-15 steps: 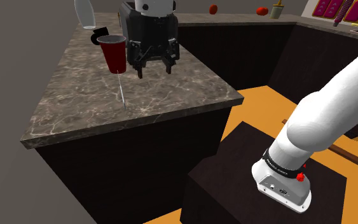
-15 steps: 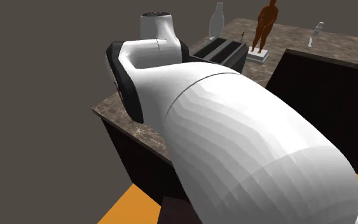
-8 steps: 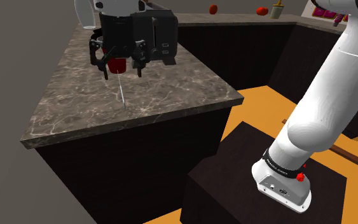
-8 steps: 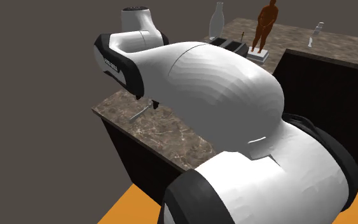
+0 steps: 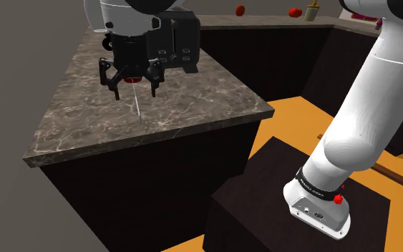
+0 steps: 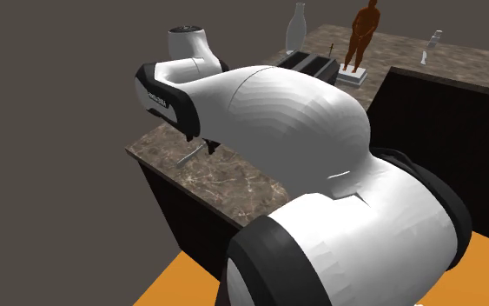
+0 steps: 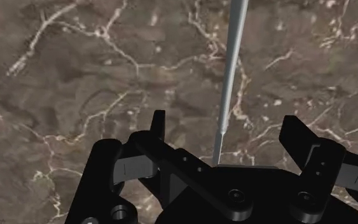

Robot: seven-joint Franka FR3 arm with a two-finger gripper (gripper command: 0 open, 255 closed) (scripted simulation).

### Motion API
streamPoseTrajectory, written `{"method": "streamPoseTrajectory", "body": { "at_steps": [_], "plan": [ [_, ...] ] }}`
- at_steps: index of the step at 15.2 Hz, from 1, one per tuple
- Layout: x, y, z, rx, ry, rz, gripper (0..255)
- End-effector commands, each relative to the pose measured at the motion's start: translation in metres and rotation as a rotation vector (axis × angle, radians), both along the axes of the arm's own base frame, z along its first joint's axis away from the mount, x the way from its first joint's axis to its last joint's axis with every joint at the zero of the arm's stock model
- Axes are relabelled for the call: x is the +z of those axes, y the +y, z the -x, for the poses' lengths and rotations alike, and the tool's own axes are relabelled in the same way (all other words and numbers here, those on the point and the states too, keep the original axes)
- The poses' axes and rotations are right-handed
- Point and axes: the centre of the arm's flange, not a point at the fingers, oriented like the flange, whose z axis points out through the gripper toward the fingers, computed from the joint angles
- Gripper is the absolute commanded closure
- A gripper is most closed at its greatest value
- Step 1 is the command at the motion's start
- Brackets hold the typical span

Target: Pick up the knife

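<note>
The knife (image 5: pixel 136 102) is a thin grey blade lying flat on the brown marble counter (image 5: pixel 192 93). In the wrist view the knife (image 7: pixel 231 70) runs straight out ahead from between my fingers. My black gripper (image 5: pixel 132 86) hangs open just above the knife's far end, one finger on each side and neither touching it. From the second exterior view the knife (image 6: pixel 190 156) pokes out from under the arm near the counter's edge. In the wrist view the gripper (image 7: pixel 225 137) has its fingers well apart.
A black toaster (image 5: pixel 178 39) stands right behind the gripper, with a red cup (image 5: pixel 131 80) partly hidden by the hand. A white bottle (image 6: pixel 297 30) and a brown figurine (image 6: pixel 361 39) stand at the counter's far end. The counter's edge (image 5: pixel 149 139) drops to an orange floor.
The gripper has moved to the shoulder view's left, away from the toaster, and lowered over the knife. It now covers most of the red cup. The knife has not moved.
</note>
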Motion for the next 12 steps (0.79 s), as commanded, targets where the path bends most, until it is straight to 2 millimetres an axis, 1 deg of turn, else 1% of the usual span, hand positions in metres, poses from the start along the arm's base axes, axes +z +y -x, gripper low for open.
{"method": "streamPoseTrajectory", "body": {
  "at_steps": [1, 2, 3, 12],
  "plan": [
    [-0.0067, 0.001, -0.0012, 0.0, 0.0, 0.0, 0],
    [-0.0067, 0.001, -0.0013, 0.0, 0.0, 0.0, 0],
    [-0.0069, 0.001, -0.0014, 0.0, 0.0, 0.0, 255],
    [-0.0067, 0.001, -0.0013, 0.0, 0.0, 0.0, 255]
  ]
}}
